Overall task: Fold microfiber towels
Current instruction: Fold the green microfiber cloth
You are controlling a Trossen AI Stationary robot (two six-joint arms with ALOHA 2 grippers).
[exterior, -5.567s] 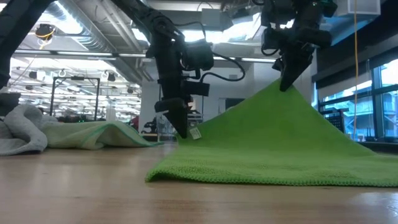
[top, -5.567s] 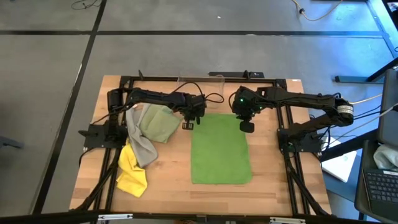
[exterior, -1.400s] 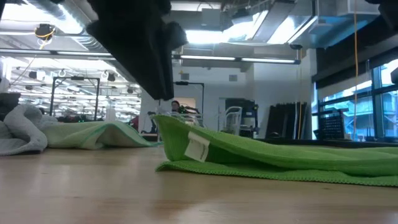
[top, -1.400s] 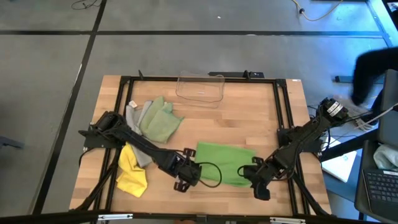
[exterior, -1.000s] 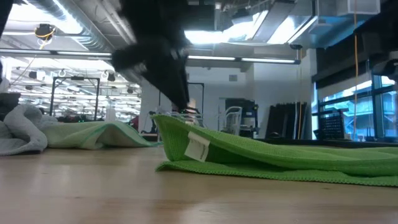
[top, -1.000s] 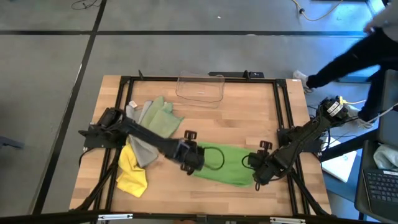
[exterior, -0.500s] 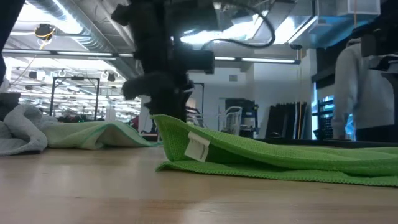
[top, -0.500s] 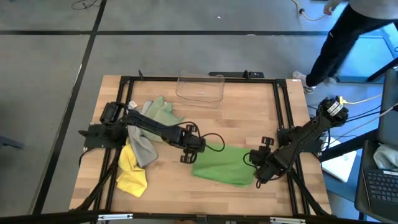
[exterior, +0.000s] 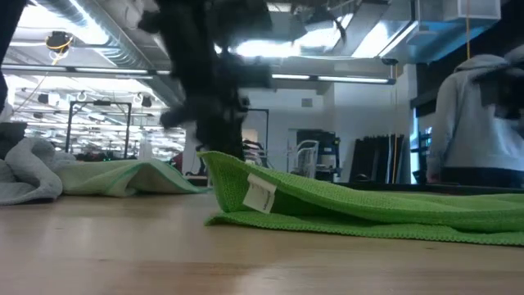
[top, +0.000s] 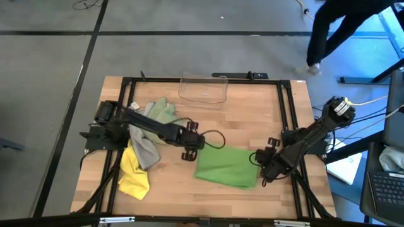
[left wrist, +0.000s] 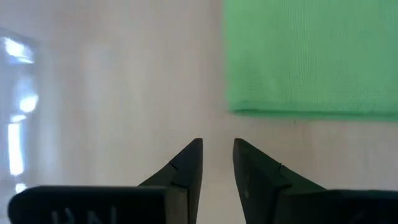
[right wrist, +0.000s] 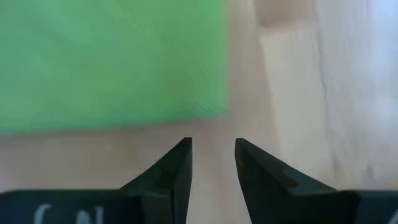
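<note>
Both claws have let go and drawn back from the folded bright green towel (top: 228,166), lying near-centre on the desk (top: 252,120), long axis left-right. Left claw (top: 189,153) sits just off its far-left corner, right claw (top: 262,176) beside its right edge; both slightly parted, seemingly empty.

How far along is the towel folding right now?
Done: bright green towel lies folded in half.
In hand: nothing; left gripper and right gripper sit open beside it.
Left: its further folds, plus the yellow, grey and sage towels heaped at left.
</note>
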